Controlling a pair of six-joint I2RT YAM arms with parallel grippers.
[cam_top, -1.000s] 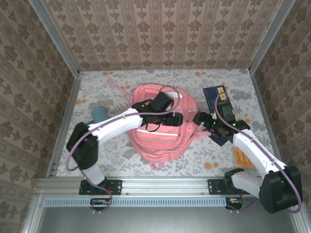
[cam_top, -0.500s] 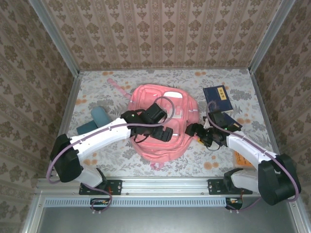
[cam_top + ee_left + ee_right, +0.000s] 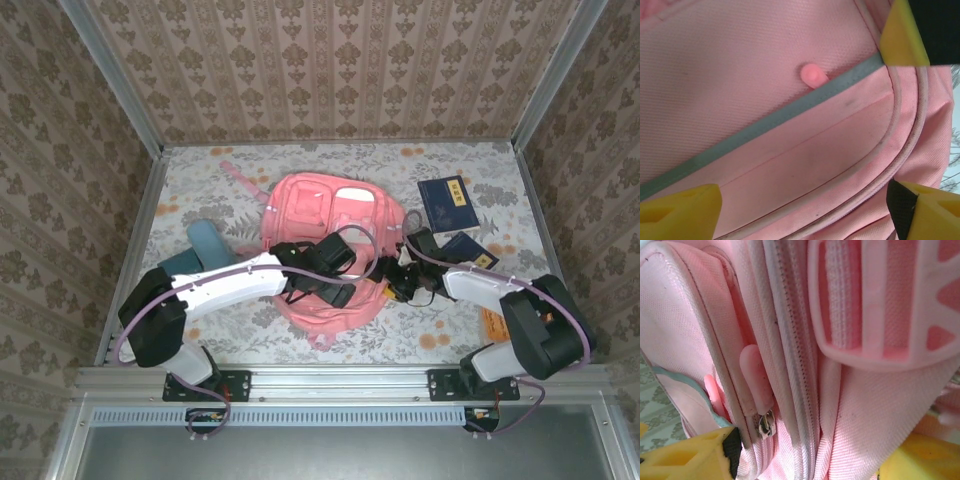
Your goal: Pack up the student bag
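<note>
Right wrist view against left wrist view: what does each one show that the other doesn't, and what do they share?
Right wrist: the student bag edge-on, with a zip pull, zipper rows and a pink plastic strap buckle. Left wrist: a flat pocket face crossed by a grey stripe, edged by curved piping. Both: pink fabric between yellow fingertips.

The left arm (image 3: 235, 282) hides the lower front of the student bag (image 3: 325, 205) and part of the teal case (image 3: 207, 240), and the yellow pads (image 3: 690, 457) of the right gripper (image 3: 805, 460) are cut off low down, so any pinch on the bag is unclear.
</note>
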